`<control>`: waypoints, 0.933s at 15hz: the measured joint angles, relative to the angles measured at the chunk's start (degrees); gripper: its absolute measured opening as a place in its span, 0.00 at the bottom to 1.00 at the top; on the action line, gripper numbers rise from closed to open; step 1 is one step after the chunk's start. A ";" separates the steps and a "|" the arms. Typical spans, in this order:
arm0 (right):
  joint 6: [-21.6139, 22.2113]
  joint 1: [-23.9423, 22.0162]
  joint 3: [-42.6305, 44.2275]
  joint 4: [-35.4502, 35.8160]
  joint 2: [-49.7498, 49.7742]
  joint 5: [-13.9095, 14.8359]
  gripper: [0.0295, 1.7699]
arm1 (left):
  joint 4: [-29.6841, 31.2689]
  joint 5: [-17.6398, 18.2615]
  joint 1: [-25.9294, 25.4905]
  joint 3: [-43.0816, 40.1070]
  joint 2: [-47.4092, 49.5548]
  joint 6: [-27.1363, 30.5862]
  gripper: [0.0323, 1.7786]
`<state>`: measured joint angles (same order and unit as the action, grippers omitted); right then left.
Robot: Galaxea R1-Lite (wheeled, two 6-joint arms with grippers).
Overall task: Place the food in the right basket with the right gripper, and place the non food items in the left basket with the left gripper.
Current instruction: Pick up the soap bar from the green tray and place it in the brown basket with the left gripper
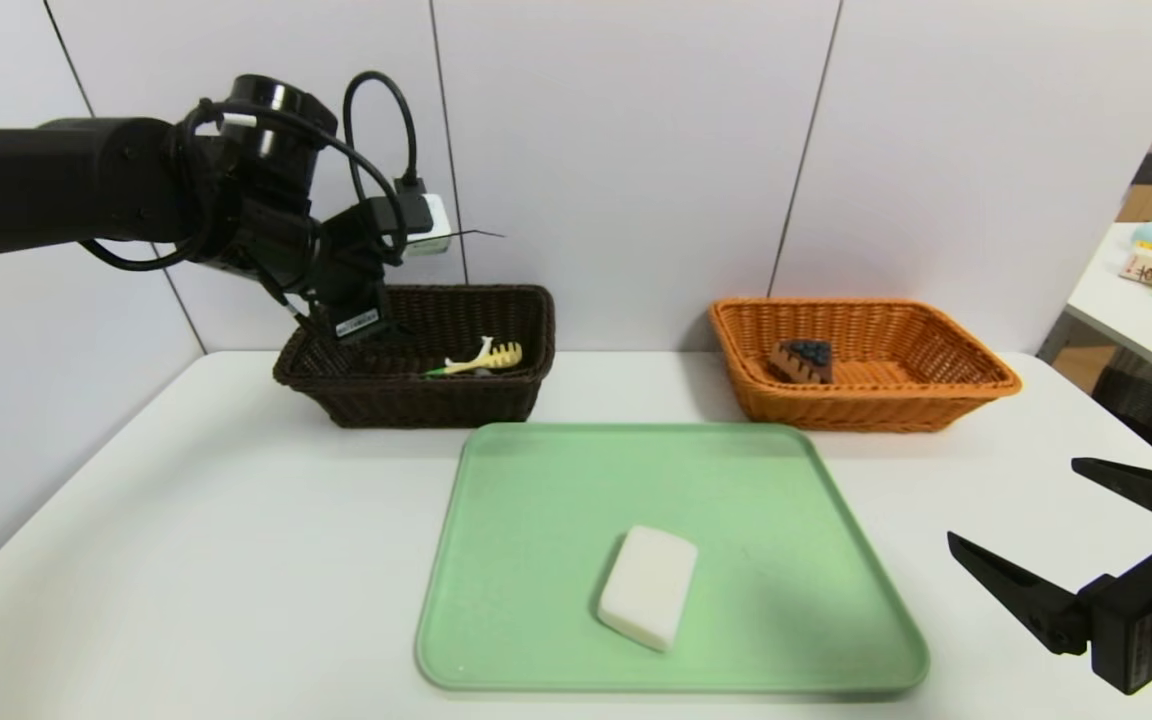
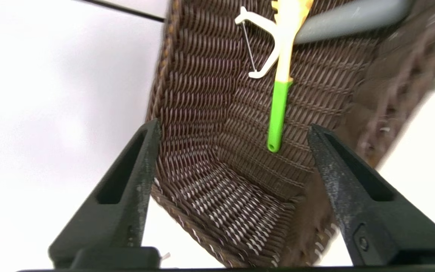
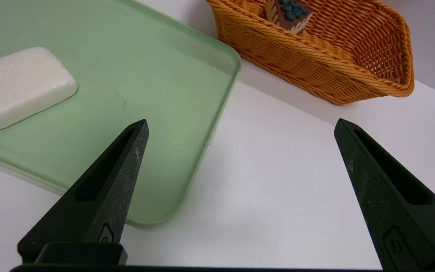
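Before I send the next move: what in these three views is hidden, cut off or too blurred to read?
- Head view: left gripper fingertips, hard to make out against the dark brown wicker basket.
- Head view: right gripper, body cut off at the frame corner.
- Left wrist view: yellow-and-green toy tool, top cut off; grey object behind it blurred, unidentifiable.
- Right wrist view: chocolate cake slice in the orange wicker basket, cut off by the edge; white soap bar partly cropped.

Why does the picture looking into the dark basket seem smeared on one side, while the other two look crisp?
Left wrist view: the brown basket is sharp at its middle weave but smeared along one wall, with a washed-out white surround. Head view: evenly lit, the soap bar casting only a soft shadow on the green tray. Right wrist view: crisp, no glare.
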<state>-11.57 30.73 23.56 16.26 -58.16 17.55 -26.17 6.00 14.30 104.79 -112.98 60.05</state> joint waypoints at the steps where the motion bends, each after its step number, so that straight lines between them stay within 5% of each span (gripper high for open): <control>1: -0.11 0.00 0.05 -0.01 -0.07 0.00 0.96 | -2.29 0.01 1.57 0.56 1.40 -4.35 0.81; 7: -1.30 0.00 1.05 0.00 -0.44 0.16 0.96 | -9.30 -3.36 12.76 1.83 10.25 -33.18 0.89; 14: -1.33 0.00 1.05 0.02 -0.35 0.20 0.96 | -22.86 -21.96 28.76 2.99 15.06 -66.80 0.93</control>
<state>-12.90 30.73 24.61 16.29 -58.51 17.75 -49.03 -15.96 43.06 107.78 -97.93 -6.75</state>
